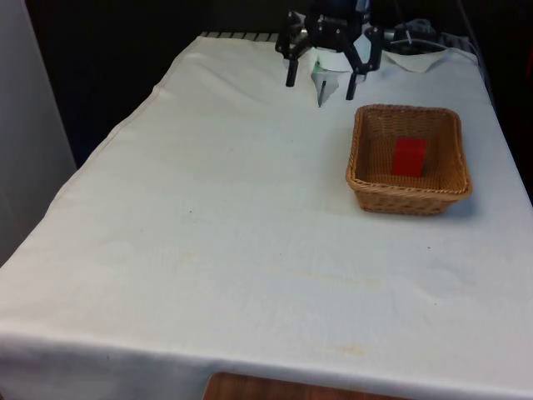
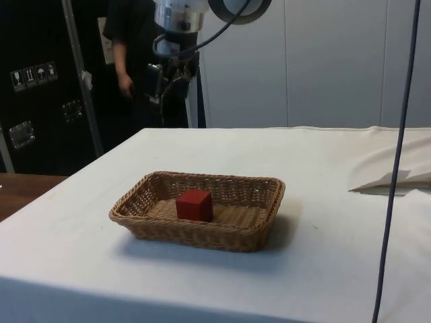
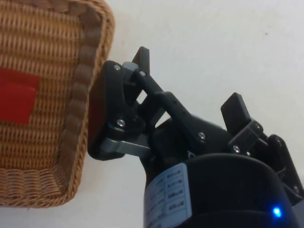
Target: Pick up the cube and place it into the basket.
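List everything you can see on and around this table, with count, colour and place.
cube: one, red, resting on the floor of the basket.
basket: one, tan wicker, rectangular, on the cloth toward the front view's right.
tablecloth: one, white, covering the table.
folded cloth edge: one, white, on the table beyond the basket in the side view.
person: one, dark clothing, standing behind the table in the side view.
end effector: one, black, open and holding nothing, raised above the cloth beside the basket's far end.
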Tool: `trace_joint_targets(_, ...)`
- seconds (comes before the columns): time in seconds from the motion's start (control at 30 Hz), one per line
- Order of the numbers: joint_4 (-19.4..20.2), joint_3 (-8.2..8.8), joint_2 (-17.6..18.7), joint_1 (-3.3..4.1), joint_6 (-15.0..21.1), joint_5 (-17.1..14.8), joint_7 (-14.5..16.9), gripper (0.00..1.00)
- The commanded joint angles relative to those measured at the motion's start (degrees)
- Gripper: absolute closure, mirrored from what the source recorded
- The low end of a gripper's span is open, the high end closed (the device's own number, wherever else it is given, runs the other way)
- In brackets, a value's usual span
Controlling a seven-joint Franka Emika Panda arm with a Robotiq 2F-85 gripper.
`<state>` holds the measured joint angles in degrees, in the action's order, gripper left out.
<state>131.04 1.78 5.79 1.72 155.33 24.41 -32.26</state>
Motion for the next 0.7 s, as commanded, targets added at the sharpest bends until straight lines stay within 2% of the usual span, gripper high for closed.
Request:
trace_joint_targets(0.0, -0.34, 0.29, 0.4, -0.29, 0.34, -0.69, 0.92, 0.0)
trace_joint_targets(0.07, -0.52, 0.74, 0.52, -0.34, 0.4, -0.69, 1.2, 0.0)
trace_joint_targets(0.1, -0.46, 0.8, 0.29, -0.11, 0.0, 0.0, 0.46, 0.0)
trace_joint_targets(0.13, -0.63, 1.03, 0.57, -0.4, 0.4, -0.69, 1.43, 0.0)
trace_joint_targets(0.33, -1.2, 2.86, 0.86, -0.57, 0.46, -0.74, 2.75, 0.0)
trace_joint_targets(0.4, -1.15, 3.27, 0.52, -0.29, 0.06, 0.0, 2.12, 0.0)
trace_joint_targets(0.43, -1.26, 3.44, 0.92, -0.63, 0.52, -0.8, 3.09, 0.0)
trace_joint_targets(0.67, -1.26, 5.79, 1.09, -0.8, 0.86, -1.15, 4.53, 0.0)
